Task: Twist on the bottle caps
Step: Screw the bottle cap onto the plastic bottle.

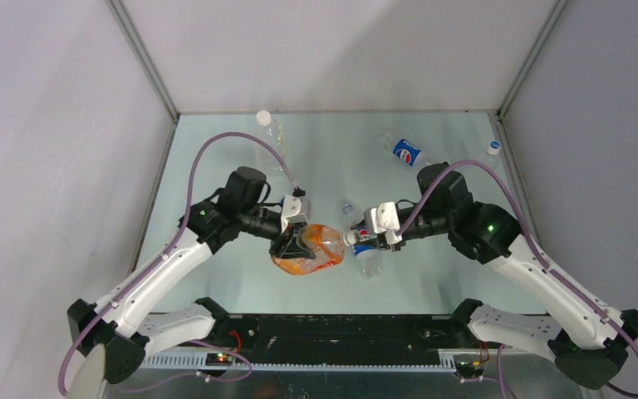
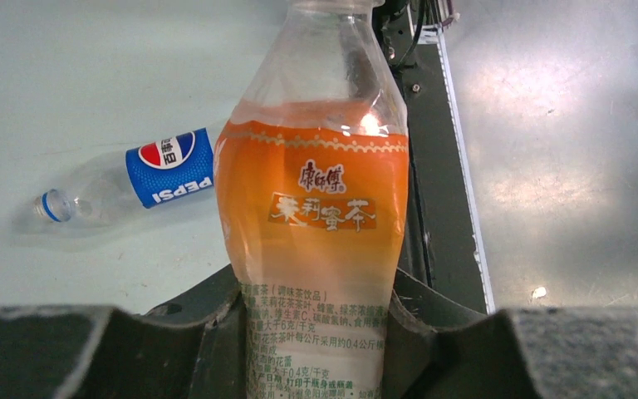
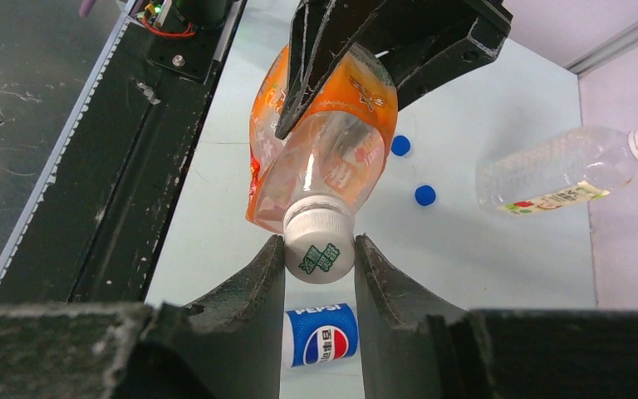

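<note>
My left gripper (image 1: 295, 243) is shut on the lower body of an orange-labelled tea bottle (image 1: 320, 249) and holds it off the table, neck pointing right. In the left wrist view the bottle (image 2: 316, 199) fills the gap between the jaws of that gripper (image 2: 316, 332). My right gripper (image 1: 354, 238) is shut on the white bottle cap (image 3: 320, 246), which sits on the bottle's neck, one finger on each side of it (image 3: 320, 253). Two loose blue caps (image 3: 400, 145) (image 3: 424, 195) lie on the table beyond the bottle.
An uncapped Pepsi bottle (image 1: 369, 259) lies under my right gripper and shows in the left wrist view (image 2: 133, 179). A second Pepsi bottle (image 1: 407, 152) lies at the back right. A clear bottle with a white cap (image 1: 271, 133) lies at the back left. The black base rail (image 1: 341, 332) runs along the near edge.
</note>
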You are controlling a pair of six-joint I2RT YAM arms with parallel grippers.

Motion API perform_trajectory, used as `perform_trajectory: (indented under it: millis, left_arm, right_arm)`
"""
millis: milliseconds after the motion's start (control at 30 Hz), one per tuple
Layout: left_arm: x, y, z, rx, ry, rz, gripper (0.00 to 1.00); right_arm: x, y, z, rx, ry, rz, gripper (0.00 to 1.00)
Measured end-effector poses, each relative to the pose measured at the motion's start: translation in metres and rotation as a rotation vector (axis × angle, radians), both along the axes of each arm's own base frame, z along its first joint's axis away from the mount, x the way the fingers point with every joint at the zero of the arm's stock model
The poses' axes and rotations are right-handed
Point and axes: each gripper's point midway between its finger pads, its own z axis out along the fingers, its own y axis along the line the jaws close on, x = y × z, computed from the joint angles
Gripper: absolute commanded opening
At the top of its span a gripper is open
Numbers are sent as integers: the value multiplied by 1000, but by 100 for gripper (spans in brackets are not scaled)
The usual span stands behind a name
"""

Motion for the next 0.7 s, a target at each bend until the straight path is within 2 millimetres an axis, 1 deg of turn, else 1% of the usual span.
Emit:
perform_trajectory:
  millis: [300,500,700]
  left_arm:
    - [-4,0,1,4,27,-22,0]
    - [-7,-1,5,-21,40,-45,0]
    - [-8,-6,9,-43,67,-56,0]
  right_arm:
    - [-2,1,-3,-9,-25,19,12]
    - [-10,-1,-15,-18,-7,48,12]
    - [-11,-3,-19,-29,12,48,11]
